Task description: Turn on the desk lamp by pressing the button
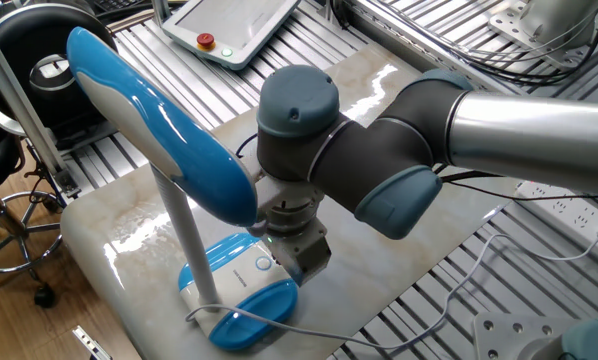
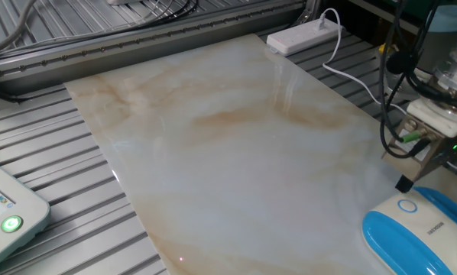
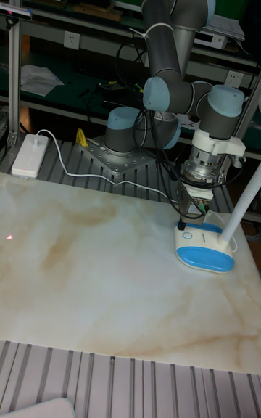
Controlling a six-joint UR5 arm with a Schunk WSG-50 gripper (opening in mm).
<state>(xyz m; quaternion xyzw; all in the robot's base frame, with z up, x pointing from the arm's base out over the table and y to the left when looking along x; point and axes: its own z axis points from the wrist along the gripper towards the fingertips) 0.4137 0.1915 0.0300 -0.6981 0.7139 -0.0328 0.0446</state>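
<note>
The lamp [image 1: 159, 130] looks like light, glossy plastic, so it will likely be slippery and could skate on the smooth marble table [image 2: 213, 137] if pushed sideways; its slim stem [image 1: 184, 235] and long head overhanging the left side make it top-heavy, so it is no place to take hold. No grasp is called for: the job needs one straight-down press on the button [image 2: 406, 205], the small white ringed disc on the white end of the base [image 3: 206, 252]. The base sits near the table's edge, with the thin cord [image 1: 309, 335] trailing from it. In the tall view the button [image 3: 188, 236] lies just below the gripper [image 3: 190, 216], apart from it, and in one fixed view the button [image 1: 265, 264] shows just left of the fingertips. The arm reaches over the table with the wrist pointing straight down, the gripper [image 1: 304, 262] tucked close beside the lamp's head. The jaws are pressed nearly together.
</note>
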